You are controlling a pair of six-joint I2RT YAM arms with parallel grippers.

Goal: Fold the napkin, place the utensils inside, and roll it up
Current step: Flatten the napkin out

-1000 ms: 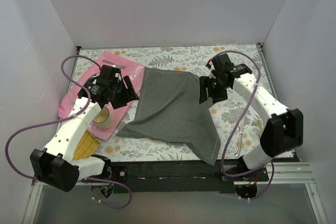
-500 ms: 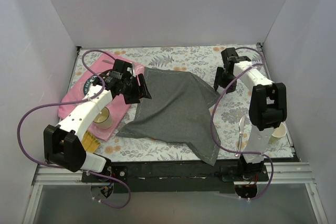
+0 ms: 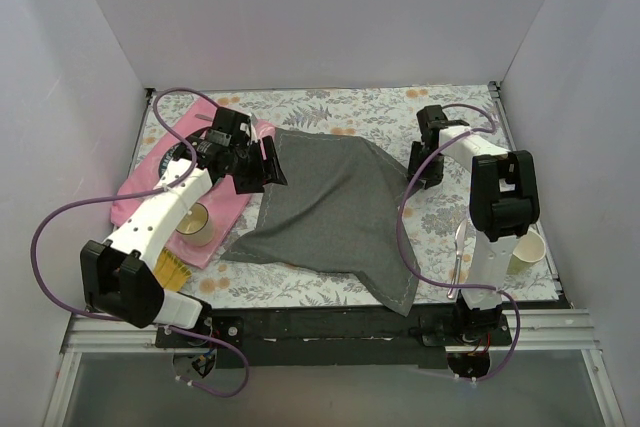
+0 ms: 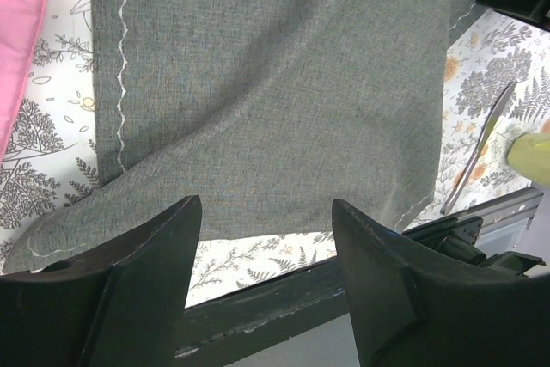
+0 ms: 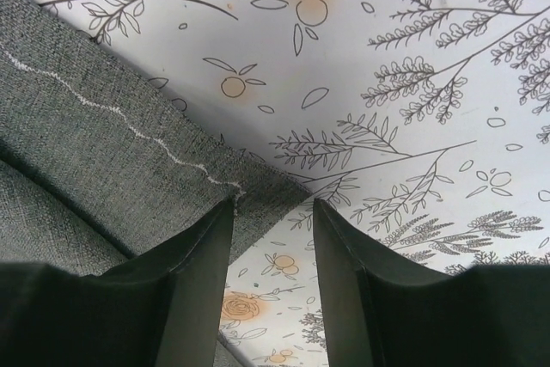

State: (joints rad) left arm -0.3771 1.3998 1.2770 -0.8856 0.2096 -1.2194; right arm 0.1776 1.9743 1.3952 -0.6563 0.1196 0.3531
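Note:
The dark grey napkin (image 3: pixel 330 212) lies spread and rumpled in the middle of the floral table. My left gripper (image 3: pixel 264 169) hovers at its far left corner; in the left wrist view the gripper (image 4: pixel 266 212) is open above the cloth (image 4: pixel 275 83), nothing between the fingers (image 4: pixel 146 281). My right gripper (image 3: pixel 418 167) is at the napkin's far right corner. In the right wrist view it (image 5: pixel 273 208) is open, the hemmed corner (image 5: pixel 103 143) reaching across the gap nearly to the right fingertip. A silver knife (image 3: pixel 457 252) (image 4: pixel 477 156) lies right of the napkin.
A pink placemat (image 3: pixel 230 207) lies left of the napkin with a paper cup (image 3: pixel 195 224) on it. A second cup (image 3: pixel 528 247) stands at the right by the right arm. A yellow object (image 3: pixel 168 269) lies near the left arm's base. White walls enclose the table.
The left gripper moved right to the napkin's far left corner. The right arm drew back and its gripper shifted to the napkin's right corner, its jaws narrowing. The napkin has not moved.

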